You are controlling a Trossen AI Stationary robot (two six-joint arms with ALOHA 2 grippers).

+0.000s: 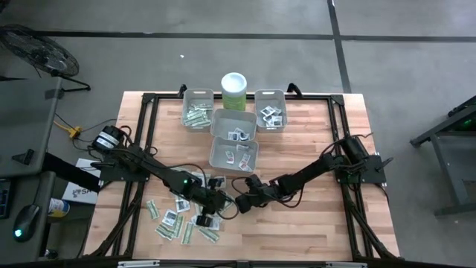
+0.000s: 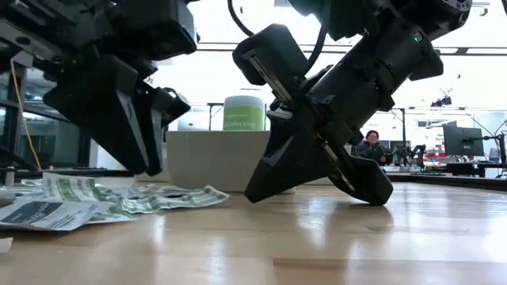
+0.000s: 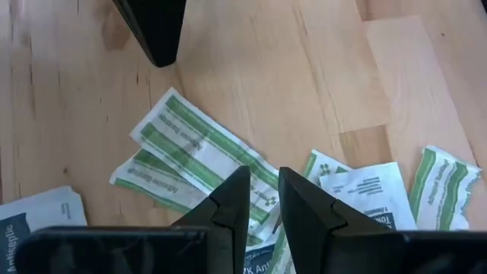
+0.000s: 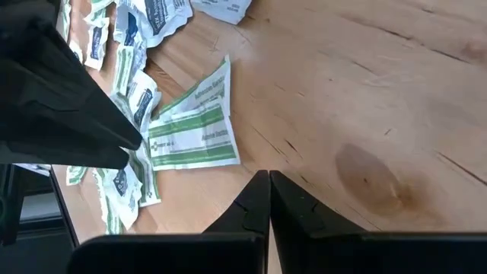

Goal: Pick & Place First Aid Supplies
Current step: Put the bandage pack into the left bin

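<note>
- First aid supplies, small flat paper packets [image 1: 182,222], lie scattered on the near-left part of the light wooden table [image 1: 312,231], some of them narrow pale green-white strips, others small white squares with dark print.
- Left gripper [image 1: 213,206] is low over the right edge of that scatter; in its wrist view the two dark fingers [image 3: 228,205] stand slightly apart with a narrow gap, holding nothing, just above a pair of green-striped strip packets [image 3: 194,156].
- Right gripper [image 1: 242,202] sits just beside the left one, near the table's middle front; its wrist view shows the fingers [image 4: 255,205] pressed together, empty, over bare wood.
- From table height, the right gripper's tip [image 2: 368,188] is down at the wood, tilted, while the left gripper [image 2: 146,134] hangs above the crumpled packets [image 2: 95,198].
- Two flat green-and-white strip packets overlap at the edge of the pile, toward the right gripper.
- Farther back, four grey rectangular plastic bins [image 1: 234,155] stand in a cluster; the back-left one [image 1: 197,113] holds green strips, the back-right and middle ones hold white square packets, and the front one holds small narrow packets.
- A tall pale green canister with a white lid [image 1: 234,91] stands at the back between the two rear bins.
- A person [image 2: 370,146] sits in the room beyond the table.
</note>
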